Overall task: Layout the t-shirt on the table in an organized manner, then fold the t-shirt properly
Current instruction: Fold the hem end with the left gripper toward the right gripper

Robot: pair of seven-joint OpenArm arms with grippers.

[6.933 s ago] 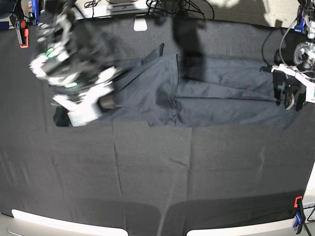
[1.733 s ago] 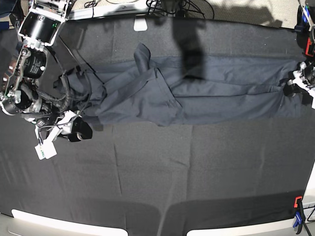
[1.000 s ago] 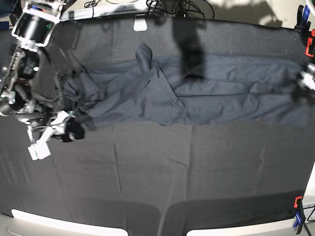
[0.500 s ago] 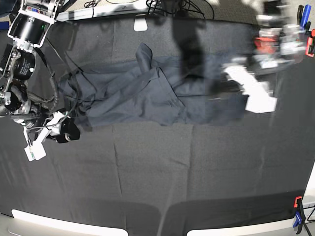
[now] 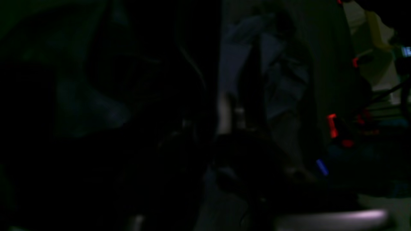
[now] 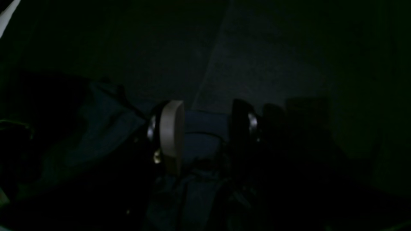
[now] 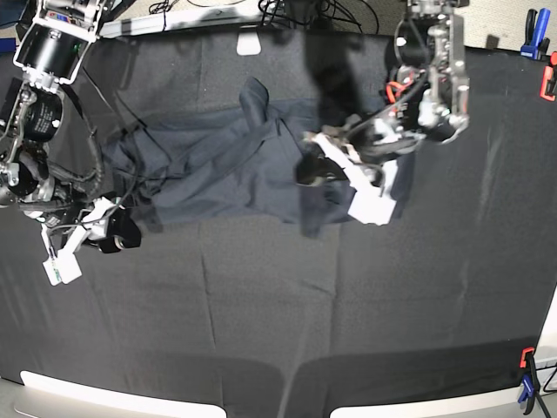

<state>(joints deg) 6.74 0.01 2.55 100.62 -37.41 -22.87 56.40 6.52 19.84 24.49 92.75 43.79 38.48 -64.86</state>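
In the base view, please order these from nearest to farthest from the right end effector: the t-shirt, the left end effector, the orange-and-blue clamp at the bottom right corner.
Measured from the right end effector:
1. t-shirt, just beside it.
2. left end effector, over the middle of the table.
3. orange-and-blue clamp, at the opposite bottom corner.

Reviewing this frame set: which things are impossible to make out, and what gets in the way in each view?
- Left wrist view: nearly black; the left claw's own fingers cannot be picked out, only faint t-shirt folds.
- Base view: the left claw sits over the t-shirt, hiding the cloth beneath; open or shut is unclear.
- Right wrist view: underexposed; the right claw stands open astride cloth, contact unclear.
- Base view: the table is cut off by the frame edges.
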